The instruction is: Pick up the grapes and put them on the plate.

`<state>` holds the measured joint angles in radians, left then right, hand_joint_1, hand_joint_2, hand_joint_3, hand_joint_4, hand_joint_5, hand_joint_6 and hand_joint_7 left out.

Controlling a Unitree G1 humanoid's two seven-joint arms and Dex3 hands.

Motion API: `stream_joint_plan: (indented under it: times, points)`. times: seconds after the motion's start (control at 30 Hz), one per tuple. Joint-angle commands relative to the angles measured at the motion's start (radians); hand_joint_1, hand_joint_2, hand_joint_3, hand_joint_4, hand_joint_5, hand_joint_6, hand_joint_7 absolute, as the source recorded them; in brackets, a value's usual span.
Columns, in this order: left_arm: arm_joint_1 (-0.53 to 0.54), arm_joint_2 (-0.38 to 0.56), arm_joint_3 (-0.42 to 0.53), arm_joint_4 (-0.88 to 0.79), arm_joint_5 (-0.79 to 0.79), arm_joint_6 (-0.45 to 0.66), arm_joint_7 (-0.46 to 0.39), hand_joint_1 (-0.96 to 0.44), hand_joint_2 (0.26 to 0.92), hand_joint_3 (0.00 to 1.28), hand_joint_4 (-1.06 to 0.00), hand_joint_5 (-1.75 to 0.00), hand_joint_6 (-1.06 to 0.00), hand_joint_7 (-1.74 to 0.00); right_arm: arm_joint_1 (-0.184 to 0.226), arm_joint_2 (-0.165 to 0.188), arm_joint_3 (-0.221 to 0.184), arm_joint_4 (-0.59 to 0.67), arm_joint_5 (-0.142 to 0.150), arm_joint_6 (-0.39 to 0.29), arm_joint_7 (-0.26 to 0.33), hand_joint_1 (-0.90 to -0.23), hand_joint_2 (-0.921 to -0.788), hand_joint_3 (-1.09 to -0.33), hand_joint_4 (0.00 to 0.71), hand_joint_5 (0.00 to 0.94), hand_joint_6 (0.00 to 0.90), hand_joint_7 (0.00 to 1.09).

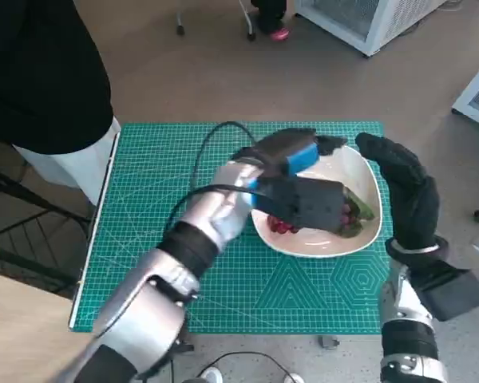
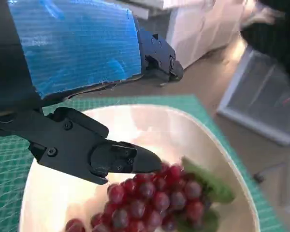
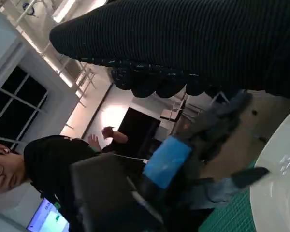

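On the green mat (image 1: 144, 239), the white plate (image 1: 359, 171) is holding the grapes (image 1: 283, 227), lying crosswise, leaves toward the right hand (image 1: 403, 191), whose fingers are spreading empty. The left hand (image 1: 299, 187) is hovering above, fingers apart, gripping nothing.

Your grapes (image 1: 286, 227) are a small bunch of dark red, glossy berries with green leaves (image 1: 361, 209) at one end, and they lie inside the plate (image 1: 361, 171). In the left wrist view you can see the grapes (image 2: 154, 203) packed close together low in the bowl of the plate (image 2: 145, 125), the leaf (image 2: 208, 183) spread beside them toward the rim. The plate is white, rounded-square with a raised edge, and sits upright on the green cutting mat (image 1: 160, 183) toward its right side.
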<state>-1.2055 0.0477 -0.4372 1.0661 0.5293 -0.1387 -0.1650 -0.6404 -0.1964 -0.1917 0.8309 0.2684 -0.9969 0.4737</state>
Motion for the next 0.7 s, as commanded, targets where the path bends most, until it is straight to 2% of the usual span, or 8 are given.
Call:
stream_joint_plan:
  times: [0.03, 0.2, 0.33, 0.53, 0.7]
  points:
    - [0.07, 0.082, 0.072, -0.11, -0.068, -0.058, -0.013, -0.51, 0.921, 0.23, -0.18, -0.01, -0.3, -0.01, 0.003, 0.0, 0.003, 0.016, -0.01, -0.001, 0.006, -0.502, -0.921, -0.581, 0.217, 0.007, 0.228, 0.01]
    - [0.186, 0.145, 0.171, -0.225, -0.175, -0.139, -0.017, -0.48, 0.921, 0.24, -0.26, -0.03, -0.33, -0.03, 0.0, 0.001, 0.003, 0.026, -0.014, -0.01, 0.004, -0.498, -0.921, -0.577, 0.218, 0.006, 0.229, 0.01]
    - [0.288, 0.16, 0.255, -0.289, -0.279, -0.226, -0.015, -0.48, 0.921, 0.25, -0.31, -0.03, -0.35, -0.03, -0.007, 0.003, 0.003, 0.046, -0.017, -0.021, 0.004, -0.493, -0.921, -0.576, 0.218, 0.006, 0.229, 0.01]
    - [0.408, 0.137, 0.358, -0.329, -0.437, -0.374, -0.032, -0.49, 0.921, 0.28, -0.3, -0.01, -0.33, -0.01, -0.026, 0.01, 0.005, 0.086, -0.017, -0.034, 0.009, -0.483, -0.921, -0.575, 0.219, 0.005, 0.229, 0.01]
    - [0.476, 0.109, 0.428, -0.349, -0.579, -0.46, -0.101, -0.49, 0.921, 0.33, -0.27, 0.0, -0.31, 0.0, -0.037, 0.018, 0.011, 0.104, -0.015, -0.043, 0.016, -0.491, -0.921, -0.57, 0.221, 0.005, 0.231, 0.01]
